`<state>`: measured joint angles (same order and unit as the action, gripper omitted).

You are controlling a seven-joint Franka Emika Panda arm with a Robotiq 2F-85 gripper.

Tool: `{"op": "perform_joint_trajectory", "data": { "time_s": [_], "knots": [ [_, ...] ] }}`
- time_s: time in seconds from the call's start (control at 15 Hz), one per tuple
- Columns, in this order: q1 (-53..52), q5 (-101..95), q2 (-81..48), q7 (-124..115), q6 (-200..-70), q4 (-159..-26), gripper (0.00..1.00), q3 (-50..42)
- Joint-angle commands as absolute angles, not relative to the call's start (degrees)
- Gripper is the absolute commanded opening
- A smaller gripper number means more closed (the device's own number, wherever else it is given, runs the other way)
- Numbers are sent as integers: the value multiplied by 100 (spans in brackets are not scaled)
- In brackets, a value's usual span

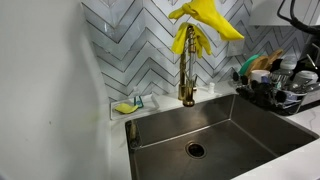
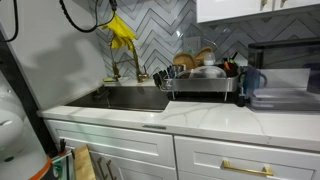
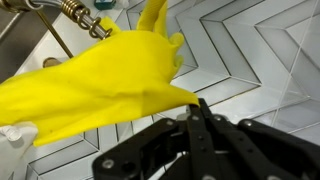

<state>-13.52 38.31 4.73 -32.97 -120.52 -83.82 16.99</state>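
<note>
1. Yellow glove (image 3: 110,85) hangs from my gripper (image 3: 200,112), whose fingers are clamped together on a thin edge of the rubber. The rest of it billows out ahead of the fingertips.
2. Held by so small a pinch, it dangles free high in front of the tiled wall (image 3: 260,50), as an exterior view (image 1: 208,18) also shows.
3. Just below the hand, a second glove (image 1: 190,42) lies draped over the neck of the brass faucet (image 1: 187,78), probably left there to drip dry.
4. Further beneath the hand sits the steel sink (image 1: 250,125), placed to catch any drips.
5. Well off to one side of the hand is a loaded dish rack (image 2: 200,85). A sponge holder (image 1: 128,105) rests low on the opposite side.
</note>
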Motion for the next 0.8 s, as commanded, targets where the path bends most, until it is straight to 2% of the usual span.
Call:
{"op": "perform_joint_trajectory", "data": {
  "time_s": [0.0,0.73],
  "knots": [
    [-1528,3987,212,-2955,-12041,-8046,0,1728],
    [-1649,3696,-283,-1841,-11829,-7491,0,1814]
  ]
}}
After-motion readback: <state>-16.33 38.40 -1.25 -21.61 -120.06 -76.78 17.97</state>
